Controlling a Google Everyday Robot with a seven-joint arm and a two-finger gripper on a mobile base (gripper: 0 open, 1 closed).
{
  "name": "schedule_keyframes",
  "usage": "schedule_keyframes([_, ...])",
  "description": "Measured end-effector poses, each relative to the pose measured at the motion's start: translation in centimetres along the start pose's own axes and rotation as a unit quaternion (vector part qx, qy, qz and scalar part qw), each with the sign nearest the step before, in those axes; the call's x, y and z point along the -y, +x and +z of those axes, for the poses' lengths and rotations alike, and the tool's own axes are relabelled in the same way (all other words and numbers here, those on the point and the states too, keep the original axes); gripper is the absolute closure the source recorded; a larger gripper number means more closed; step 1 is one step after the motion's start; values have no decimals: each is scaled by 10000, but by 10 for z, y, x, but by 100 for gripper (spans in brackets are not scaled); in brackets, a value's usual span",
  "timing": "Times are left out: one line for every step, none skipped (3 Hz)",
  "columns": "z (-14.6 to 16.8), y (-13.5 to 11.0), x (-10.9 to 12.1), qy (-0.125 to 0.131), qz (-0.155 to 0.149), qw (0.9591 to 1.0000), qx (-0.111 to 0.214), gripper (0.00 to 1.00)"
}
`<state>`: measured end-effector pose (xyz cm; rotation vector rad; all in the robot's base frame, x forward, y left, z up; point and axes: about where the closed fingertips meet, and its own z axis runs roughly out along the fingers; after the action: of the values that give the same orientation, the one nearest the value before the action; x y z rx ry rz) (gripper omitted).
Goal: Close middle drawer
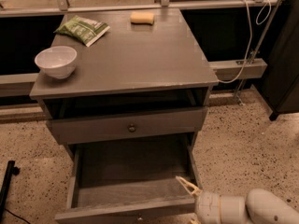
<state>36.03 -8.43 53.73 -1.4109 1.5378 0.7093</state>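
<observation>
The middle drawer (pixel 126 183) of the grey cabinet is pulled far out, and its long shallow box is empty. Its front edge (pixel 117 213) runs along the bottom of the view. My gripper (pixel 186 200) is at the drawer's front right corner, on a white arm (pixel 243 208) coming in from the lower right. It is open. The upper finger (pixel 186 185) reaches over the drawer's front into the box. The lower finger is mostly cut off at the bottom edge. The top drawer (pixel 128 127), with a dark knob, sits nearly shut above.
On the cabinet top (pixel 135 59) are a white bowl (pixel 56 61), a green packet (pixel 83 29) and a yellow sponge (pixel 142 17). A white cable (pixel 244 45) hangs at the right by a metal rail. A black bar (pixel 6 183) stands at the lower left on speckled floor.
</observation>
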Motion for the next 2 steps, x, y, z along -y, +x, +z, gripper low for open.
schedule_keyframes([14, 44, -10, 150, -681, 9975, 113, 19])
schedule_keyframes([26, 71, -24, -43, -1036, 9943, 253, 43])
